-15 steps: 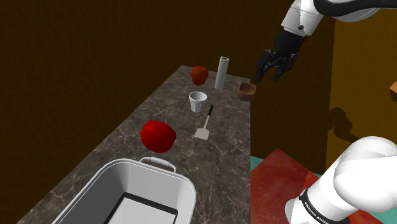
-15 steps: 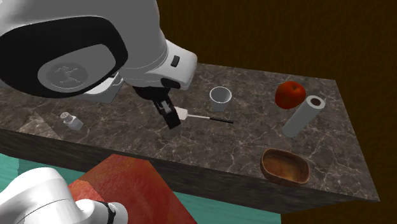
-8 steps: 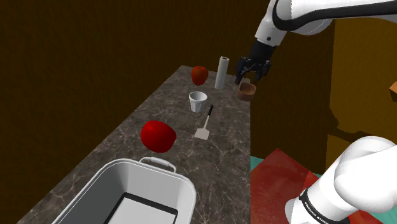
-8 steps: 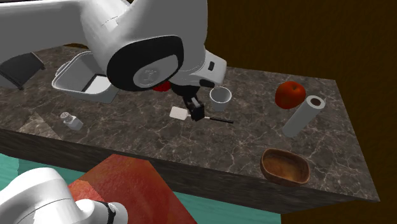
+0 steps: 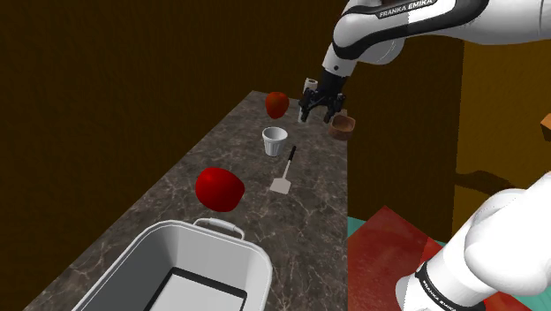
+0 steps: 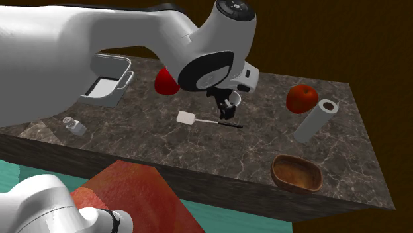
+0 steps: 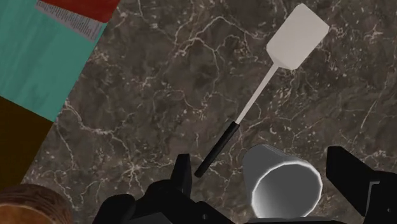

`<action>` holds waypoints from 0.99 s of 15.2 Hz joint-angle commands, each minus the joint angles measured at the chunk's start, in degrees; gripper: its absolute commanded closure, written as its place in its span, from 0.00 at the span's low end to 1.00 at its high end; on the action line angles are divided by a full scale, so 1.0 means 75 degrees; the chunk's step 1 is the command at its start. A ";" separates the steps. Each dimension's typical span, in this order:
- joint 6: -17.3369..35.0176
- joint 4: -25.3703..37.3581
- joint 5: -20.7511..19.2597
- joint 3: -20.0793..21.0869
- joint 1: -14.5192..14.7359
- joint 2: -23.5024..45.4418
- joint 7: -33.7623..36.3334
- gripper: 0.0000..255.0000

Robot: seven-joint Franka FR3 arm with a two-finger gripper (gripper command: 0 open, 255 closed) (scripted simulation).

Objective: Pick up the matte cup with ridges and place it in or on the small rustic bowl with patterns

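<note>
Poised above white cup [image 7: 284,188] with claw [image 7: 257,167] spread, one finger either side, no grip. Spatula [image 7: 296,39] just beside cup on table [image 7: 146,108]; brown bowl [image 6: 297,173] near table edge.

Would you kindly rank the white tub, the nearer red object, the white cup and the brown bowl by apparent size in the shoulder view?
1. white tub, though it is nearest the camera.
2. nearer red object.
3. white cup and brown bowl look about alike, so I would not rank them.
</note>
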 commanded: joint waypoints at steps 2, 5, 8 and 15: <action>0.0285 0.0540 0.0221 -0.0040 0.0023 0.0917 -0.0093 0.00; 0.0448 0.1203 0.0453 -0.0057 0.0018 0.1838 -0.0182 0.00; 0.0526 0.1958 0.0677 -0.0048 -0.0017 0.2766 -0.0253 0.00; 0.0872 0.2466 0.0903 0.0020 -0.0034 0.3692 -0.0328 0.00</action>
